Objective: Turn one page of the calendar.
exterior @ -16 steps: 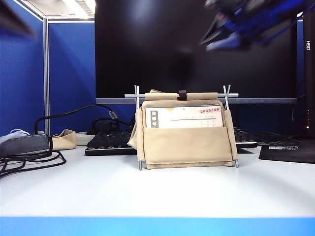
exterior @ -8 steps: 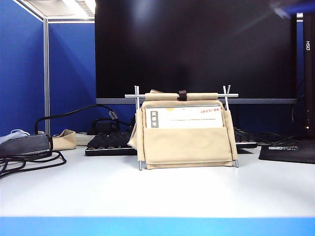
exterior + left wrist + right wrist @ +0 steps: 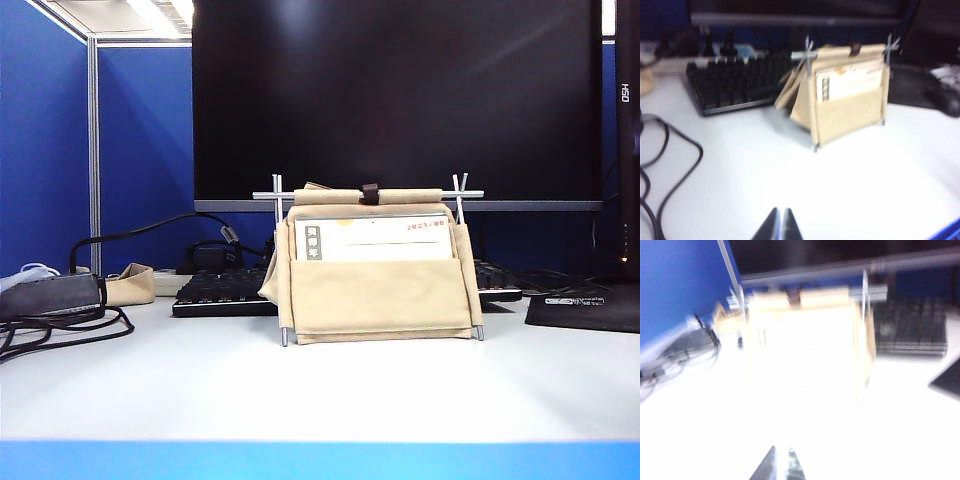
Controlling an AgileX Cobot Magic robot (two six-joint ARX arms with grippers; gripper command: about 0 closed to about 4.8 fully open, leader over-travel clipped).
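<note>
The left gripper [image 3: 779, 225], tips pressed together and empty, and the right gripper [image 3: 781, 466], tips nearly together and empty, both hover over the white table [image 3: 320, 385], well apart from the upright calendar [image 3: 378, 270].

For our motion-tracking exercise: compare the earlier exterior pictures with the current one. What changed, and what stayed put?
The blurred blue arm at the exterior view's upper right has withdrawn out of that view. Nothing was grasped or released. The calendar and keyboard stayed put. Left gripper and right gripper hang above the table, jaws nearly together.
</note>
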